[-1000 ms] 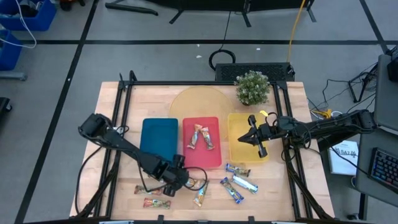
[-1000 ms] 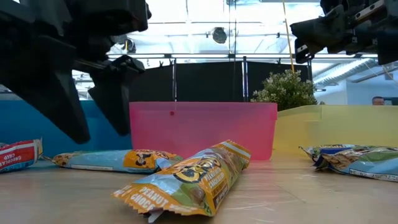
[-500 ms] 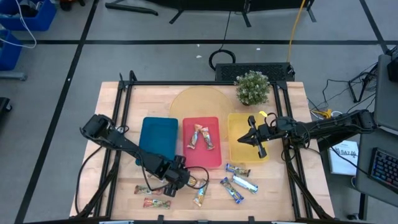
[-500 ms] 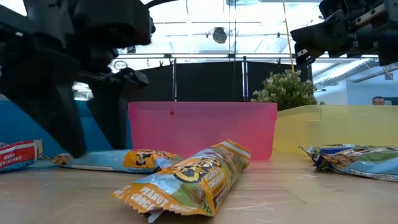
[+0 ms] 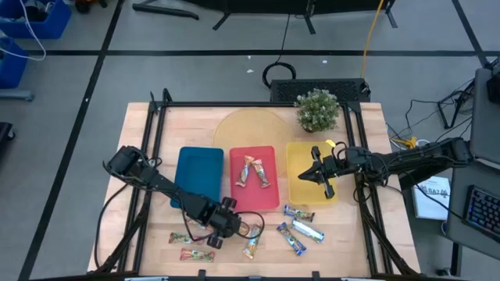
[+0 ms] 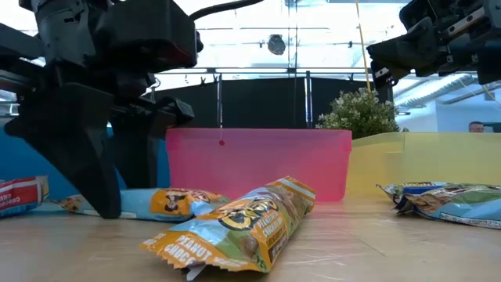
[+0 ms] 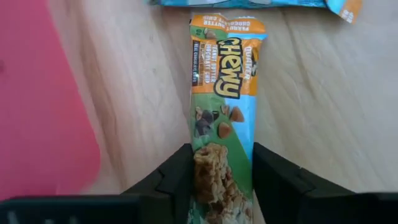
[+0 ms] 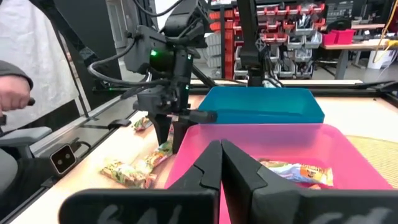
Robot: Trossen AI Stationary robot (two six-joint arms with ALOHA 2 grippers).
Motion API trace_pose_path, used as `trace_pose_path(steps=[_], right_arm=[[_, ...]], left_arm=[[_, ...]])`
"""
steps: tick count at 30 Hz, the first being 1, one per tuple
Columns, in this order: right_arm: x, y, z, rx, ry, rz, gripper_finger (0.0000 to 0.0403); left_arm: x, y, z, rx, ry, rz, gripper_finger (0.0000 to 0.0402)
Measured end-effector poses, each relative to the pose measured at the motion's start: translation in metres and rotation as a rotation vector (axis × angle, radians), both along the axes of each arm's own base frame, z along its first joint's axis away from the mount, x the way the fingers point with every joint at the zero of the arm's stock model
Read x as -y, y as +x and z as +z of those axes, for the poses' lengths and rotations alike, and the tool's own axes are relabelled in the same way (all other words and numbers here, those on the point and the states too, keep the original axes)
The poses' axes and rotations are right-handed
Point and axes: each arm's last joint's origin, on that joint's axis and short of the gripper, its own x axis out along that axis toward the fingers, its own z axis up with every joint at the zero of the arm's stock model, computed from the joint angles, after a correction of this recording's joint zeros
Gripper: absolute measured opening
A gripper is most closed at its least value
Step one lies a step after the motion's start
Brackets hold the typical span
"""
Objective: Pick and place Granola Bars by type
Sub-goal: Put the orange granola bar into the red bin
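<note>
A granola bar in a green, blue and orange wrapper (image 7: 222, 99) lies flat on the wooden table beside the red tray (image 5: 253, 195). My left gripper (image 5: 228, 229) stands over the bar's near end, fingers down on either side of it, closing on it. My right gripper (image 5: 316, 173) hovers shut and empty over the yellow tray (image 5: 301, 160). Two bars (image 5: 251, 172) lie in the red tray. The blue tray (image 5: 199, 176) holds nothing that I can see. Other bars lie loose along the table's near side. My left gripper has the bar's two long edges between its fingers (image 7: 174, 186), at the bar's end nearest the wrist (image 7: 221, 177). The fingers slant steeply down, and the bar runs lengthwise out from between them. The bar lies flat on the table.
Loose bars: an orange-gold one (image 5: 251, 248) just in front, red ones (image 5: 195, 254) at the near left, blue-silver ones (image 5: 301, 230) to the right. A potted plant (image 5: 316, 109) and a round mat (image 5: 250, 129) sit at the far side. A person's hand (image 8: 12, 87) shows beyond the table.
My left gripper has sunk to the table over the bar, and its fingers are closing from wide apart onto the bar's edges. The bar has stayed where it lay.
</note>
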Motion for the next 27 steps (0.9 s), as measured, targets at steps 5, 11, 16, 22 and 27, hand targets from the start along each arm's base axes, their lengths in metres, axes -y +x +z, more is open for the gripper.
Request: trace_pose_path(steps=[5,11,16,22,27], right_arm=[[0.000,0.000,0.001,0.010,-0.001,0.000,0.0000],[0.000,0.000,0.000,-0.004,0.008,-0.001,0.0000],[0.000,0.000,0.000,-0.003,0.006,-0.001,0.0000],[0.000,0.001,-0.002,-0.022,0.005,-0.001,0.0000],[0.000,0.001,-0.003,-0.024,0.004,-0.001,0.0000]], left_arm=[[0.004,-0.002,0.026,0.104,-0.065,-0.051,0.0117],[0.000,-0.006,0.066,0.225,-0.119,-0.048,0.0125],[-0.016,-0.005,0.106,0.291,-0.111,0.029,0.0113],[-0.053,0.011,0.164,0.239,-0.071,0.147,0.0100],[-0.102,0.018,0.188,0.214,0.086,0.079,0.0102]])
